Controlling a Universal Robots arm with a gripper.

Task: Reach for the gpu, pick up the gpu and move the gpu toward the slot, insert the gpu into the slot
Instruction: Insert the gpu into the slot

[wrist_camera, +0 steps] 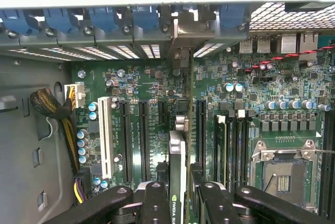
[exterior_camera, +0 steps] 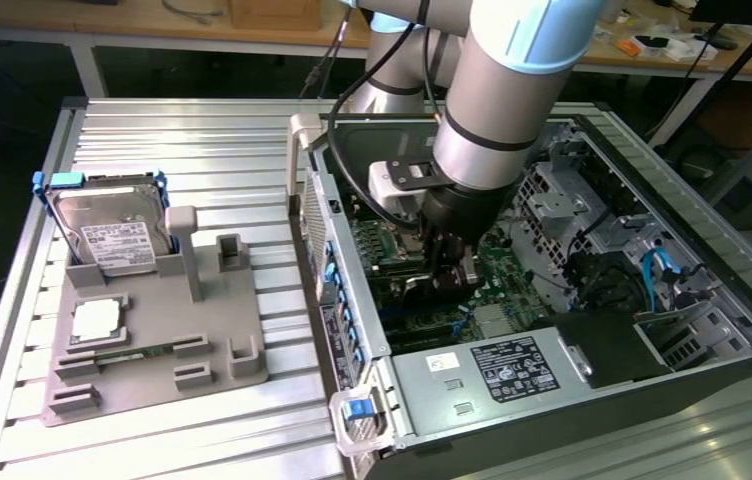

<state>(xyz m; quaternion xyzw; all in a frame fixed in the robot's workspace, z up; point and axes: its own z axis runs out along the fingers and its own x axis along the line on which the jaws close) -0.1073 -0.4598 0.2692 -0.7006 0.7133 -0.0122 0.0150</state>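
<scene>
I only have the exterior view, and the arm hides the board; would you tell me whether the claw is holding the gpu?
Observer: Yes, the wrist view shows the claw shut on the gpu, held edge-on.
Operator: Where exactly is it?
Observer: Between two long black slots, in line with them; whether it is seated I cannot tell.
Operator: And the processor socket?
Observer: It looks empty.

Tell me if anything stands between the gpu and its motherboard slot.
Nothing visible does. The hand grips the gpu edge-on over the motherboard, between two long black slots; the yellow-black cable bundle lies well off to one side. The slot right under the gpu is hidden by it.
</scene>
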